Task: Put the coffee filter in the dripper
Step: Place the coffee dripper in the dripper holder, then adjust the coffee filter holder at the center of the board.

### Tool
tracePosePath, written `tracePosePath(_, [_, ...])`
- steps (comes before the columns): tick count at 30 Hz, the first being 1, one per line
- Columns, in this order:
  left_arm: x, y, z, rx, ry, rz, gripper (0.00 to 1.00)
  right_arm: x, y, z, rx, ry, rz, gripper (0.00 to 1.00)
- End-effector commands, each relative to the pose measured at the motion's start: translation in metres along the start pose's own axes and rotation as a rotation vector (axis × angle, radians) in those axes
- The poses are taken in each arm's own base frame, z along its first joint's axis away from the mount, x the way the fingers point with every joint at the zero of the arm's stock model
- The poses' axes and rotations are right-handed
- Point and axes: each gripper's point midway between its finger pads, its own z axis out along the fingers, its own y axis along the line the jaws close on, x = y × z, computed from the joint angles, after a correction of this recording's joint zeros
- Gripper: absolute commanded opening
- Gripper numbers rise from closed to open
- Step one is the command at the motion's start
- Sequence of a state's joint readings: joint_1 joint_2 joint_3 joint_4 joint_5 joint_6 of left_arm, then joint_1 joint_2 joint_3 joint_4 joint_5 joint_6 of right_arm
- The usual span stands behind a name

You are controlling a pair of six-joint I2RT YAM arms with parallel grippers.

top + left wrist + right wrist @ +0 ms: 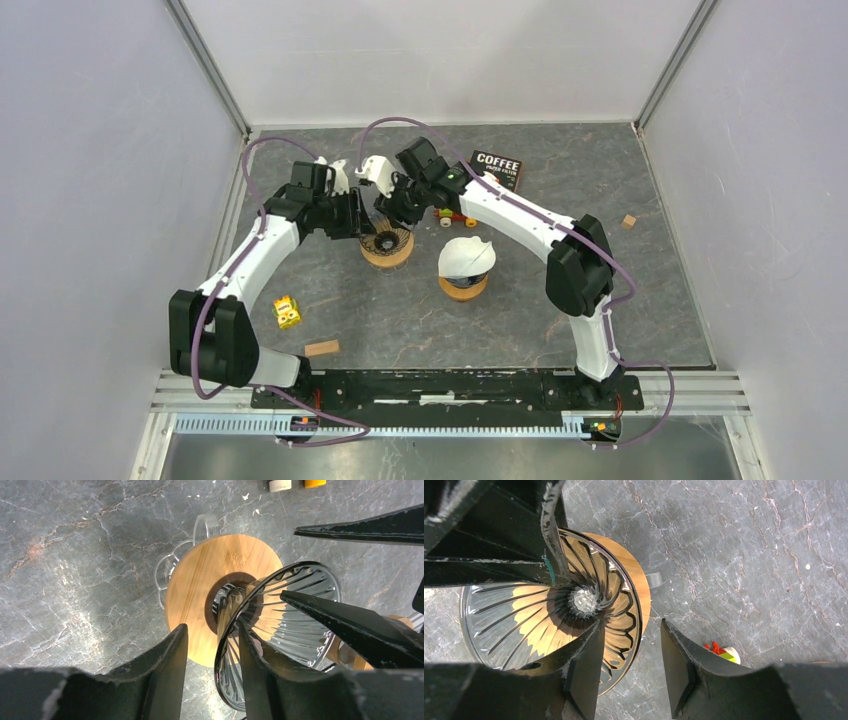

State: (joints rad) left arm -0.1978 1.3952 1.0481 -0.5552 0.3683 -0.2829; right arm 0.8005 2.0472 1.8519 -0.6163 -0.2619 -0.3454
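Note:
A clear ribbed glass dripper on a round wooden base stands mid-table with no paper in it. Both grippers meet over it. My left gripper is open and straddles the dripper's rim, one finger outside and one inside the cone. My right gripper is open too and straddles the opposite side of the dripper's rim, with a gap on each side. A white coffee filter sits in a second wooden-based dripper to the right, apart from both grippers.
A black coffee filter box lies at the back. A small toy sits behind the right dripper. Front left are a yellow cube and a wooden block. A small wooden cube lies far right.

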Motion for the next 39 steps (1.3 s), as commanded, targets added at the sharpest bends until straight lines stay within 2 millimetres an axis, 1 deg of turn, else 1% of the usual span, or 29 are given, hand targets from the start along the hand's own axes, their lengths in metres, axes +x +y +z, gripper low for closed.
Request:
tracePosePath(1, [-0.02, -0.008, -0.012, 0.016, -0.053, 0.079, 0.5, -0.019, -0.007, -0.009, 0.011, -0.045, -0.012, 0.52])
tracePosePath(5, [-0.022, -0.011, -0.016, 0.023, -0.061, 0.08, 0.52, -0.024, -0.01, -0.017, 0.021, -0.06, -0.012, 0.57])
tracePosePath(8, [-0.026, -0.014, -0.022, 0.024, -0.073, 0.09, 0.55, -0.032, -0.016, -0.029, 0.038, -0.084, -0.013, 0.63])
tracePosePath(11, [-0.034, -0.019, -0.032, 0.034, -0.103, 0.119, 0.6, -0.047, -0.02, -0.049, 0.054, -0.13, -0.02, 0.69])
tracePosePath(14, [-0.043, -0.026, -0.045, 0.041, -0.136, 0.165, 0.7, -0.062, -0.023, -0.073, 0.073, -0.178, -0.034, 0.76])
tracePosePath(16, [-0.05, -0.029, -0.054, 0.038, -0.164, 0.185, 0.76, -0.073, -0.026, -0.089, 0.098, -0.212, -0.043, 0.78])
tracePosePath(18, [-0.056, -0.032, -0.062, 0.035, -0.189, 0.201, 0.8, -0.083, -0.034, -0.108, 0.129, -0.248, -0.042, 0.79])
tracePosePath(20, [-0.062, -0.036, -0.071, 0.034, -0.215, 0.216, 0.83, -0.091, -0.048, -0.129, 0.175, -0.284, -0.031, 0.79])
tracePosePath(22, [-0.069, -0.039, -0.08, 0.032, -0.243, 0.23, 0.84, -0.094, -0.07, -0.15, 0.231, -0.313, -0.005, 0.8])
tracePosePath(24, [-0.076, -0.043, -0.088, 0.033, -0.272, 0.247, 0.86, -0.084, -0.101, -0.168, 0.298, -0.318, 0.038, 0.82])
tracePosePath(26, [-0.083, -0.047, -0.095, 0.035, -0.297, 0.264, 0.87, -0.065, -0.13, -0.178, 0.363, -0.299, 0.084, 0.82])
tracePosePath(28, [-0.087, -0.05, -0.1, 0.042, -0.312, 0.274, 0.88, -0.042, -0.156, -0.178, 0.438, -0.255, 0.117, 0.84])
tracePosePath(30, [-0.091, -0.055, -0.104, 0.057, -0.327, 0.285, 0.89, -0.018, -0.176, -0.168, 0.493, -0.196, 0.128, 0.85])
tracePosePath(32, [-0.094, -0.059, -0.107, 0.067, -0.347, 0.296, 0.89, -0.001, -0.191, -0.155, 0.534, -0.158, 0.124, 0.85])
tracePosePath(34, [-0.098, -0.06, -0.109, 0.067, -0.367, 0.306, 0.9, 0.011, -0.201, -0.138, 0.556, -0.129, 0.114, 0.85])
tracePosePath(35, [-0.1, -0.059, -0.11, 0.06, -0.377, 0.31, 0.9, 0.015, -0.206, -0.131, 0.566, -0.117, 0.107, 0.85])
tracePosePath(39, [-0.104, -0.055, -0.111, 0.032, -0.398, 0.325, 0.9, 0.041, -0.229, -0.093, 0.589, -0.044, 0.087, 0.84])
